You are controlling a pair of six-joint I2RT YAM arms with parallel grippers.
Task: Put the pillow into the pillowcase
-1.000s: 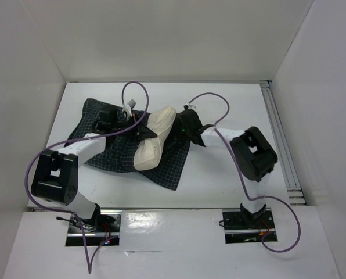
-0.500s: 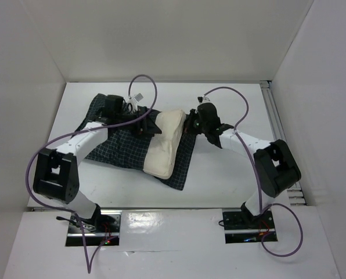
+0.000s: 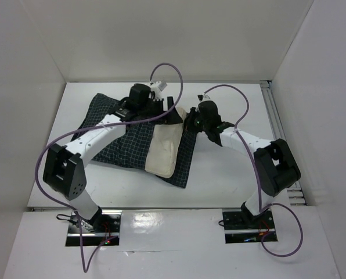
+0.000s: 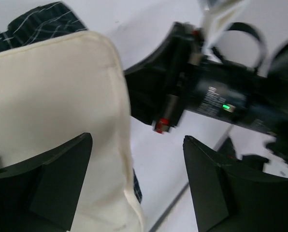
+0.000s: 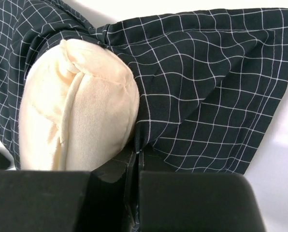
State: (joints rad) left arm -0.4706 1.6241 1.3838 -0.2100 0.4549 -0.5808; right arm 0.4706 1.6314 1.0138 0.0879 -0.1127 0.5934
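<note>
The dark checked pillowcase point(image 3: 123, 136) lies crumpled across the table. The cream pillow point(image 3: 164, 152) pokes out of its right part, with the pillow's far end bare. My left gripper point(image 3: 172, 110) hovers open over that far end. In the left wrist view its wide-apart fingers point(image 4: 62, 183) straddle the pillow's edge point(image 4: 57, 96) and hold nothing, with the pillowcase point(image 4: 37, 24) behind. My right gripper point(image 3: 190, 119) is shut on the pillowcase hem. The right wrist view shows the cloth point(image 5: 207, 82) pinched in that gripper point(image 5: 136, 157) beside the bulging pillow point(image 5: 76, 106).
White walls box in the table on three sides. A metal rail point(image 3: 277, 133) runs along the right edge. Purple cables point(image 3: 167, 72) loop above both wrists. The two grippers sit close together at the pillowcase's far right corner.
The left gripper has let go, opened and moved right along the far edge. The right arm rose with the hem, and the pillow now lies flatter with more cloth over it.
</note>
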